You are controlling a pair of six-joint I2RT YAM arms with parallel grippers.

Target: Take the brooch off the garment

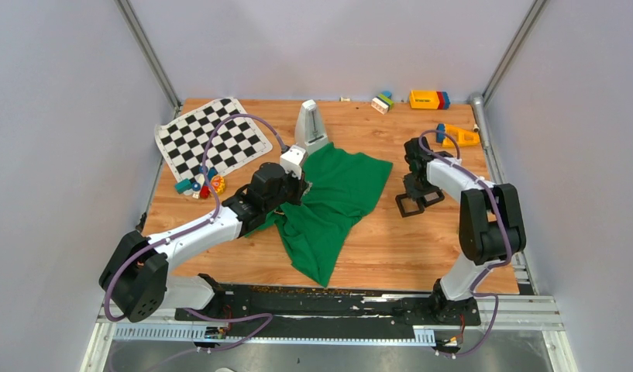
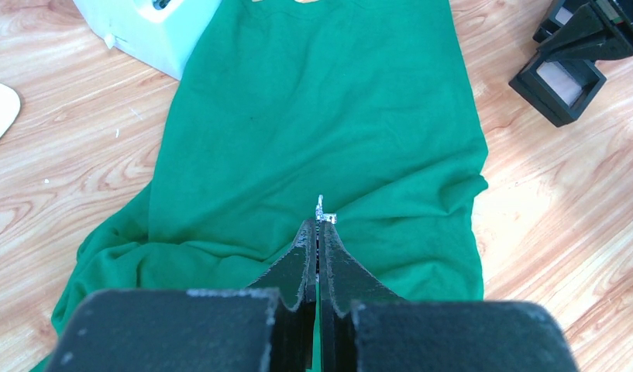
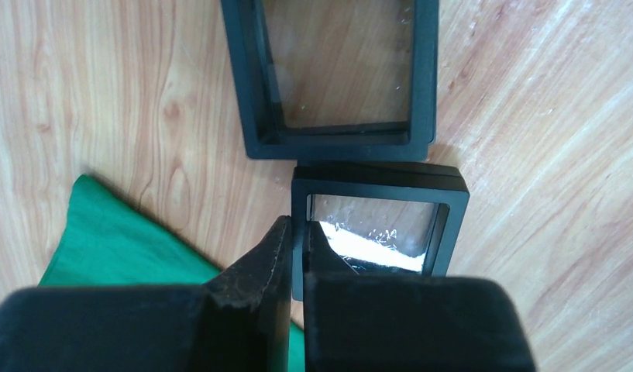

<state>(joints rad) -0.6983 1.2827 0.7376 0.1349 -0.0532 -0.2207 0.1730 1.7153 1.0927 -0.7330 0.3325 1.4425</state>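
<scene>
Brooch (image 2: 324,211), judged to be the small silvery glint at the tips of the left gripper (image 2: 319,232), over the large bright green fabric garment (image 2: 321,101). Its red-orange face did not show, and whether it was free of the cloth could not be told. The fingers were pressed together on it. Withdrawal would best be slow and in line with the pin, watching for tenting cloth. The left arm reached forward, wrist pitched down. The right gripper (image 3: 296,232), elbow raised, clamped the rim of a black square film-windowed frame (image 3: 379,186).

Bright even light, soft shadows, sharp focus, blurred near foreground.
</scene>
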